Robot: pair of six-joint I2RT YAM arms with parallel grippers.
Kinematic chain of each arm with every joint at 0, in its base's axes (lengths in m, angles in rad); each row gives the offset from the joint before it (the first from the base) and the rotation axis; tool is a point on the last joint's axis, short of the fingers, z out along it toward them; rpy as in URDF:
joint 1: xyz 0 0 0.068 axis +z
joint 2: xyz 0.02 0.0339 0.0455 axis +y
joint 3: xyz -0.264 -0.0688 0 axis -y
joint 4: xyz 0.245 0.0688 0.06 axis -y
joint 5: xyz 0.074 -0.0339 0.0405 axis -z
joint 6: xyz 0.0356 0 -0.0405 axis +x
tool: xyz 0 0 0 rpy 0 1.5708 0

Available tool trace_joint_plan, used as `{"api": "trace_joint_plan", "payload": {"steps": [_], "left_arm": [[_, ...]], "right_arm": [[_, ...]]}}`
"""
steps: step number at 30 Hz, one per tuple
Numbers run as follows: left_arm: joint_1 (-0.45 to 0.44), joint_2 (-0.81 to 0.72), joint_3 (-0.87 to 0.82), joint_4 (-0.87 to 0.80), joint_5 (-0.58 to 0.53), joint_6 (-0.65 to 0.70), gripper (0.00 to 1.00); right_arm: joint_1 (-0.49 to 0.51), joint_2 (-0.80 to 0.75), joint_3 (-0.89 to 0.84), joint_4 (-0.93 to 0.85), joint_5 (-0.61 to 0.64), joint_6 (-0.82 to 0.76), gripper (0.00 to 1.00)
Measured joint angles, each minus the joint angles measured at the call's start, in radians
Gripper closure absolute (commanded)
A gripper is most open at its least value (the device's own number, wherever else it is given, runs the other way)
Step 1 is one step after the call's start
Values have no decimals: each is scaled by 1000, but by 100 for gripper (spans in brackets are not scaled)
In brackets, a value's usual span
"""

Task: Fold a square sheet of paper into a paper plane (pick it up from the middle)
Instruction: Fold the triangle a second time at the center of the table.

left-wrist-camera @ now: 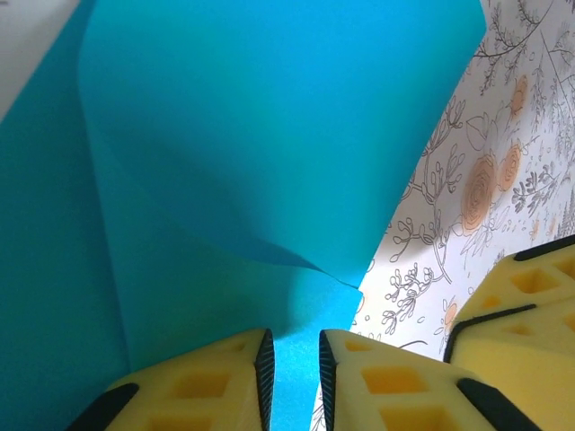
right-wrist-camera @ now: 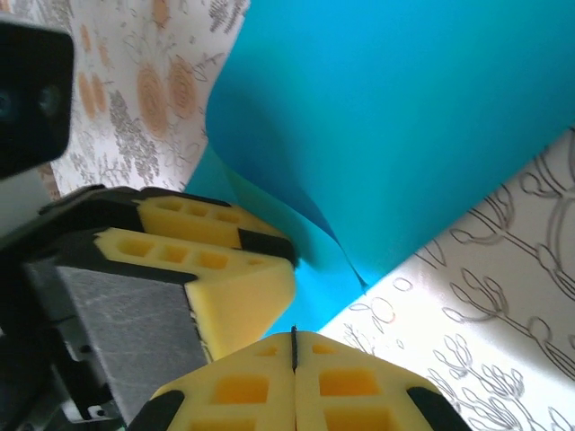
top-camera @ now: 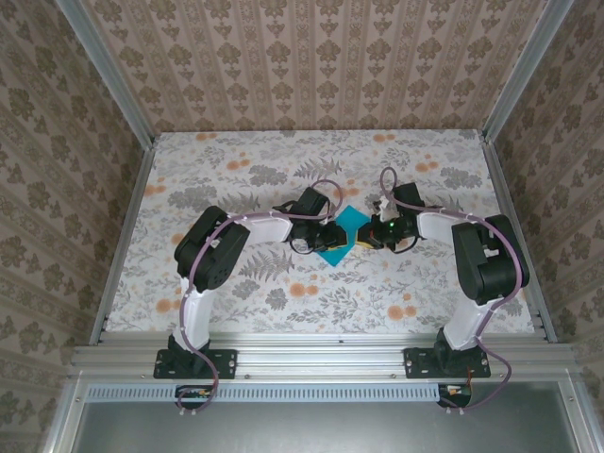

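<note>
Now, mid-worktop: both arms reach inward and their pincers meet almost tip to tip over the flowered worktop [top-camera: 245,293].

Left pincer [left-wrist-camera: 292,373]: its yellow fingers [left-wrist-camera: 202,386] with black pads stand a narrow slit apart. Teal shows in the slit and runs on ahead of the tips. I cannot tell whether the pads touch the paper.

Right pincer [right-wrist-camera: 294,355]: the fingers are pressed together with only a hairline seam between them. A teal edge runs right up to the tips, but I cannot tell whether it is caught there.

The square sheet of paper [left-wrist-camera: 269,135] lies between and beneath the two pincers and is not flat. Ahead of the left pincer one part curls up and over in a soft roll, above a lower layer resting on the worktop. Ahead of the right pincer the same curl rises as a curved teal wall. Just left of the right pincer's tips, the left pincer's fingers sit against the lower layer. To its right is patterned worktop.
</note>
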Motion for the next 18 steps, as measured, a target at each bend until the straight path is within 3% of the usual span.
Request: {"api": "trace_joint_plan", "payload": {"steps": [10, 18], "left_arm": [[0, 0, -3, 0, -6, 0, 80], [0, 0, -3, 0, -6, 0, 80]], "right_arm": [[39, 80, 21, 28, -6, 13, 93], [63, 118, 73, -10, 59, -21, 93]]}}
